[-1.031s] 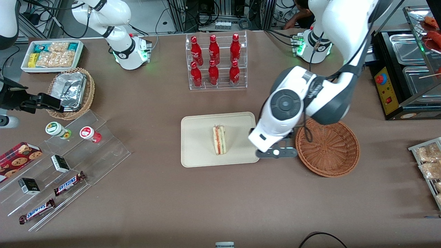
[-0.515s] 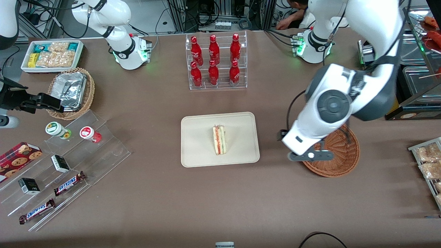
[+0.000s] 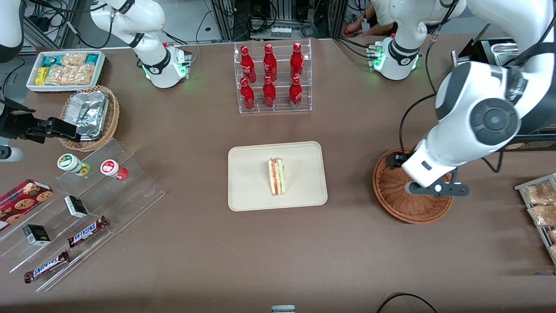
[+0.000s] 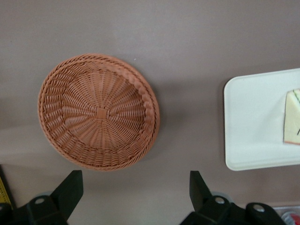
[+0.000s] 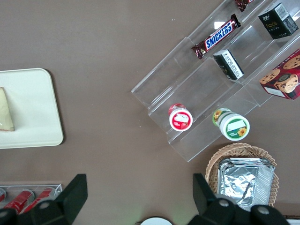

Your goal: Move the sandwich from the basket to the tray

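Observation:
The sandwich [image 3: 276, 176] lies on the cream tray [image 3: 252, 174] near the table's middle, its red, orange and green edge facing up. The reddish-brown wicker basket [image 3: 404, 208] stands beside the tray toward the working arm's end, with nothing in it. The left gripper [image 4: 136, 185] is open and holds nothing. Its hand [image 3: 428, 171] hangs high above the basket, apart from it. The left wrist view shows the empty basket [image 4: 98, 112], the tray's end [image 4: 248, 117] and a corner of the sandwich [image 4: 293, 117].
A clear rack of red bottles [image 3: 271, 78] stands farther from the camera than the tray. Acrylic steps with snack bars [image 3: 87, 195], a tan basket with foil [image 3: 89, 115] and a white bin [image 3: 65, 69] lie toward the parked arm's end. A rack of packets [image 3: 541, 208] lies beside the basket.
The left arm has swung away from the tray's edge toward the working arm's end and now hangs over the basket. The sandwich has stayed on the tray.

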{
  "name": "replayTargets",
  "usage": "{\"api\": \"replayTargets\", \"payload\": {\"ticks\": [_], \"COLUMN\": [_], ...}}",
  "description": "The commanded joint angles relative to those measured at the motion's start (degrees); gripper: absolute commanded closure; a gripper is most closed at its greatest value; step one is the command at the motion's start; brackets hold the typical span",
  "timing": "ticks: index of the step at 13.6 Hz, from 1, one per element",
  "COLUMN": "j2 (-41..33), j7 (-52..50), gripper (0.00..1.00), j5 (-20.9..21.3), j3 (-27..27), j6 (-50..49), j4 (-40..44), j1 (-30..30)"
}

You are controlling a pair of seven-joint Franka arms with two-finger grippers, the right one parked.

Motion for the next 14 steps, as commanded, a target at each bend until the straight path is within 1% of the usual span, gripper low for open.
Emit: {"api": "replayTargets", "payload": {"ticks": [1, 7, 9, 12, 14], "j2": [-7.80, -12.91, -13.96, -14.49, -15.11], "j7": [6.65, 16.25, 16.43, 16.43, 16.35], "gripper": [0.00, 0.00, 0.00, 0.00, 0.00], "j5": [-3.65, -4.11, -5.85, -6.83, -6.83], "j3": [5.71, 13.37, 14.95, 16.89, 19.95], "j6": [-0.33, -9.55, -11.92, -14.82, -15.97], "j4": [-6.60, -6.26, -5.56, -3.72, -3.36], "j1": [-0.60, -1.48, -1.48, -1.66, -4.19]}}
